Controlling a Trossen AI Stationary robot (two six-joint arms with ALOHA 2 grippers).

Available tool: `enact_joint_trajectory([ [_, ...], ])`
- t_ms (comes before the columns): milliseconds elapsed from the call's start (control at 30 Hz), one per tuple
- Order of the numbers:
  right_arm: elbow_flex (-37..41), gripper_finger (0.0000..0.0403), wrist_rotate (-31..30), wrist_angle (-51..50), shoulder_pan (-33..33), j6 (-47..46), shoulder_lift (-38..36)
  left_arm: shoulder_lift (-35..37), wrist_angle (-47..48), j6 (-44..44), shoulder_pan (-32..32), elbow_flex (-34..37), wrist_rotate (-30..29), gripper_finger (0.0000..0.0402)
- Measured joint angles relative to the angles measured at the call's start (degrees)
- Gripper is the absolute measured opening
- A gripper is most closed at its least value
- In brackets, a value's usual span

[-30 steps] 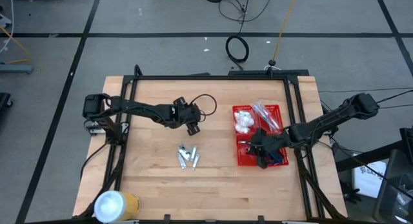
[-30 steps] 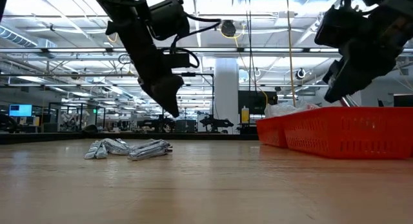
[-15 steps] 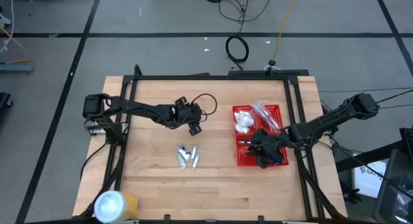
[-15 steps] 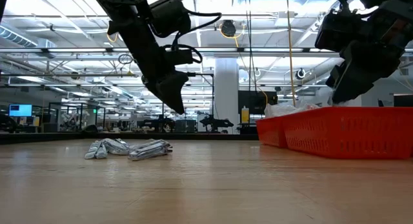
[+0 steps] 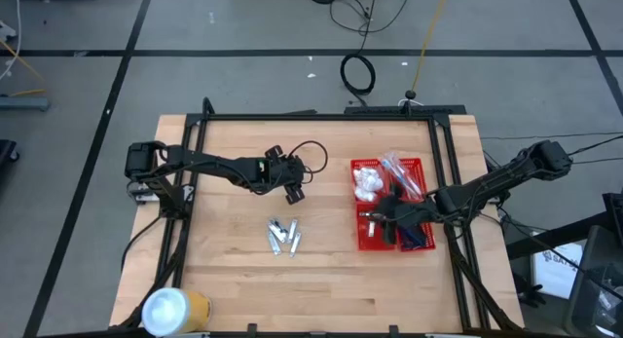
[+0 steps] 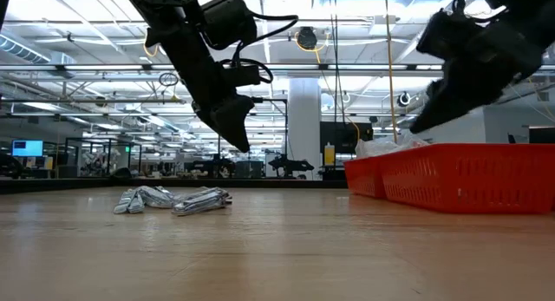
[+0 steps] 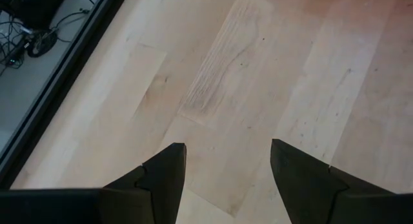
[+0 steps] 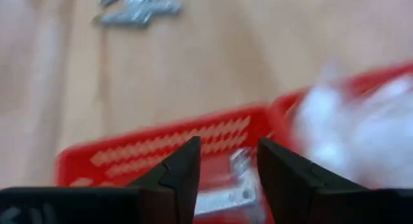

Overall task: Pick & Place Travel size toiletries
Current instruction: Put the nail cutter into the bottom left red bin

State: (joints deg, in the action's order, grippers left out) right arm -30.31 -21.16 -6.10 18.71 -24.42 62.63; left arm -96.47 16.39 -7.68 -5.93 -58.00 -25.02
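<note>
From above, the red basket (image 5: 392, 217) sits on the right half of the wooden table (image 5: 234, 280), four compartments. White packets (image 5: 367, 182) fill the far compartment nearer the table's middle; clear-wrapped blue-handled items (image 5: 402, 174) lie in the far outer one. A silver tube (image 5: 372, 215) lies in the near compartment on the middle side, just beside the right gripper (image 5: 391, 225), which hangs over the basket's near half. The loose pile of silver tubes (image 5: 283, 237) is on bare wood near the table's centre, well apart from the basket. The left gripper (image 5: 293, 193) hovers beyond that pile, not touching it. A white-and-yellow roll (image 5: 173, 310) stands at the near left corner, seen only from overhead.

The low view adds height: the left gripper (image 6: 232, 127) is clearly above the pile (image 6: 173, 199), and the right gripper (image 6: 434, 110) is raised above the basket rim (image 6: 451, 175). Basket contents mostly hidden here except the packets' tops (image 6: 381, 147).

Left wrist view: fingers (image 7: 164, 179) spread apart, empty, only bare wood between them, pile out of frame. Right wrist view, blurred: fingers (image 8: 181, 175) parted with nothing clamped, a tube (image 8: 240, 179) lying in the basket compartment (image 8: 161, 156) under the gap, packets (image 8: 348, 121) to one side, the pile (image 8: 137, 10) far off on the table.
</note>
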Motion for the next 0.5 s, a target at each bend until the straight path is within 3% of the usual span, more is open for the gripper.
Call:
enact_joint_trajectory([
  [133, 0.01, 0.0157, -7.41, 5.61, -0.02, 7.46, 0.0, 0.0, 0.01, 0.0, 0.0, 0.0, 0.01, 0.0221],
  [267, 0.01, 0.0159, -7.27, 14.89, 0.03, 17.15, 0.0, 0.0, 1.23, -0.07, 0.39, -0.07, 2.1, 0.0225],
  [500, 0.01, 0.0159, -7.21, 23.53, 0.0, 30.16, 0.0, 0.0, 11.91, 1.93, 3.27, -0.07, 24.41, 0.0225],
])
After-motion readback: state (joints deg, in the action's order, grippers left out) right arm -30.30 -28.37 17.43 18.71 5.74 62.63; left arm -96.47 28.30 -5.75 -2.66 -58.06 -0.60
